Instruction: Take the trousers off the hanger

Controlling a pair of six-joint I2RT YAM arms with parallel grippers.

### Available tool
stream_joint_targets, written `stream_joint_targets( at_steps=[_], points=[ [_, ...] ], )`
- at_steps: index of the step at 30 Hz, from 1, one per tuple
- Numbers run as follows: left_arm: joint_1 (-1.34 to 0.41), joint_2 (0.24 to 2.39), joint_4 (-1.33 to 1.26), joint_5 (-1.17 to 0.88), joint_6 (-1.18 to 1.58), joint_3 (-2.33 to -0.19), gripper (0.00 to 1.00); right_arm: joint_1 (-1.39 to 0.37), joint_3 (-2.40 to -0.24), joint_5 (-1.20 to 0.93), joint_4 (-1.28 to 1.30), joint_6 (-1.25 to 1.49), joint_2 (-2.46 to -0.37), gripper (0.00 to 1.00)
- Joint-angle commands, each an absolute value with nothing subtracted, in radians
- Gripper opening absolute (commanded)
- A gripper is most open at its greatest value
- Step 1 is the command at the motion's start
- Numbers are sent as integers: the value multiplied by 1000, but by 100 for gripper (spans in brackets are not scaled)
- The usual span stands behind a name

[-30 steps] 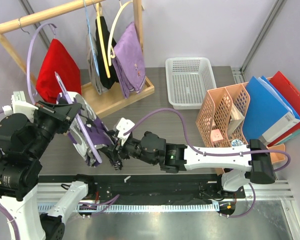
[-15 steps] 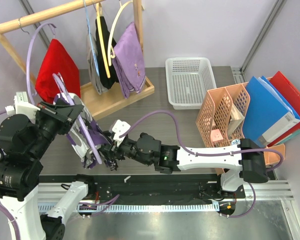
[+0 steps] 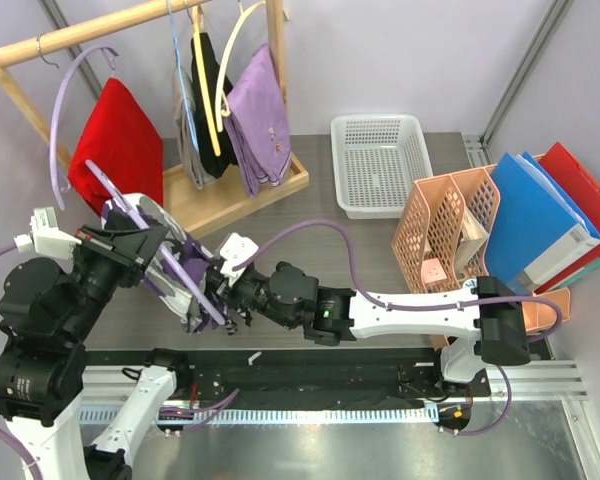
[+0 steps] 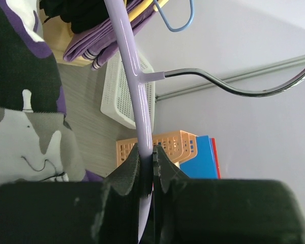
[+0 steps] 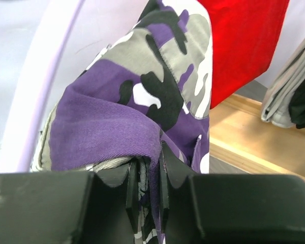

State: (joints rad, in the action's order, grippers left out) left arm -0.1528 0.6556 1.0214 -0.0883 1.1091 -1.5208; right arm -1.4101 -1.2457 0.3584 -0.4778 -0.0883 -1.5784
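Right pincer [image 5: 147, 175] just snapping shut, now pinching fold of camo trousers [image 5: 152, 91], hanging near-left over bench [image 3: 315, 200]. Left pincer [image 4: 147, 160] staying clamped on lilac hanger [image 4: 126, 56]. Looking ready for pulling trousers off, I reckon.

- left gripper [image 4: 147, 156]: black jaws pinched tight on the stem of the lilac hanger [image 4: 129, 61]
- lilac hanger: plastic stem rising to the top edge, steel hook [image 4: 234, 90] branching right
- camouflage trousers [image 4: 25, 96]: purple, white and black, filling the left side
- lilac trousers [image 4: 94, 46]: folded, upper left, below a black garment [image 4: 73, 10]
- background: white basket [image 4: 123, 96], orange organiser [image 4: 170, 145], blue folder [image 4: 203, 160]
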Motion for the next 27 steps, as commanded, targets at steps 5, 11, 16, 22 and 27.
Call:
stream_joint_targets(
  at_steps=[5, 11, 16, 22, 27],
  points=[
    [-156, 535, 976, -135, 1075, -1399, 0, -1387, -1477, 416, -523, -51, -1505, 1],
    [-158, 483, 994, -109, 1058, -1347, 0, -1387, -1549, 411, -431, -44, -1467, 1],
    [-158, 457, 996, -126, 1068, -1325, 0, -1387, -1594, 431, -396, -60, -1437, 1],
    [-158, 430, 996, -155, 1069, -1313, 0, -1387, -1655, 446, -400, -49, -1419, 1],
    [-158, 403, 1012, -170, 1077, -1318, 0, -1387, -1732, 451, -402, -51, -1430, 1]
  ],
)
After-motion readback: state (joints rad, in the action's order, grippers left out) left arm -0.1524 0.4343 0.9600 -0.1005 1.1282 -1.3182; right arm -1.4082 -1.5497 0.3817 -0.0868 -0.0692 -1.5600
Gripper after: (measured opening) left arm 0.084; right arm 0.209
